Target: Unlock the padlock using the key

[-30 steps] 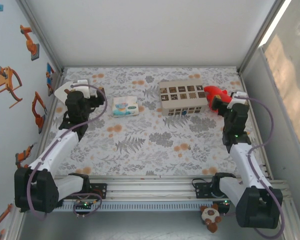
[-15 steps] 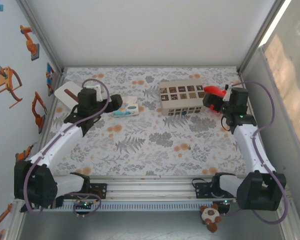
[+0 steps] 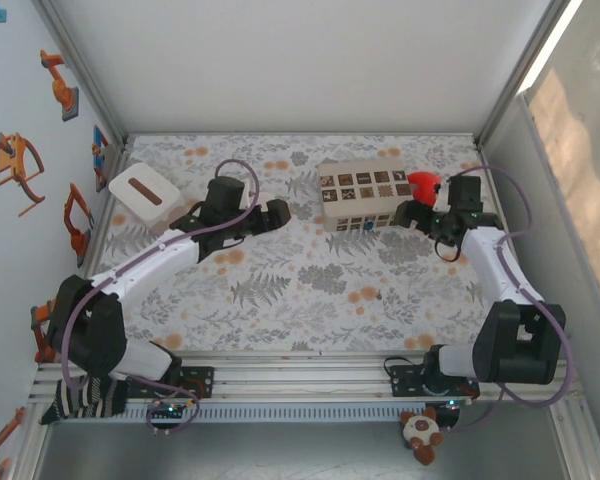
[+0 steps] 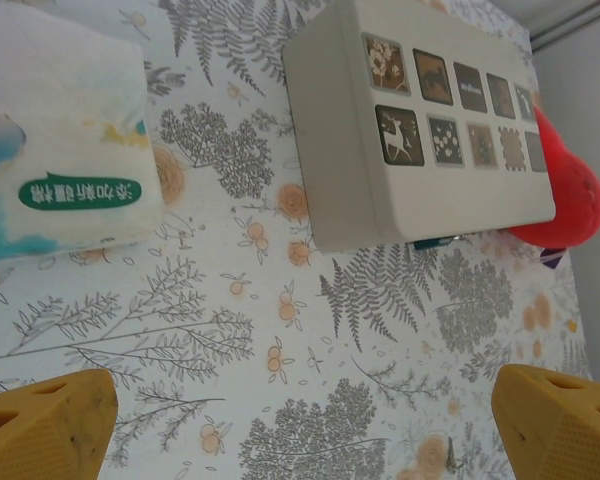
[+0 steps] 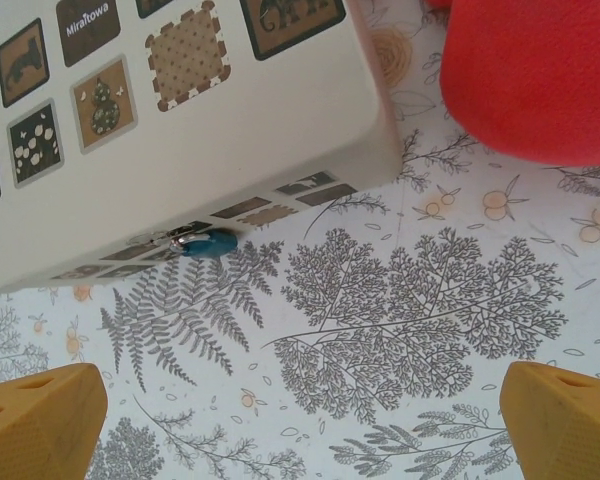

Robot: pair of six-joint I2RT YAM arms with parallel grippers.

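**Now both grippers spread wide, and the prize is tucked under the box edge**

Right, the right gripper (image 5: 302,418) hangs over the floral mat (image 5: 420,300) with its jaws fully released and nothing between them. Just ahead of it a small blue padlock hangs on the near wall of the patterned box (image 5: 180,150). A glint of metal sits at its left end. Whether that glint belongs to the shackle or to a ring, I cannot tell at this size.

Over on the other side, the left gripper (image 4: 302,418) is just as wide open and just as empty. It looks down on the same box from the far flank, with a tissue pack (image 4: 50,150) at the left of its view. A red object (image 5: 540,70) sits just beside the box's right corner.

How will it handle? It looks tiny, light and rigid, and probably slick where the metal is bare. It hangs low and tight against the box wall, so there is little room for a finger on that side. My call is to pinch across the blue body, which is the thickest and grippiest part. It may need steadying against the box first, since a hanging padlock can easily swing out of a loose pinch.
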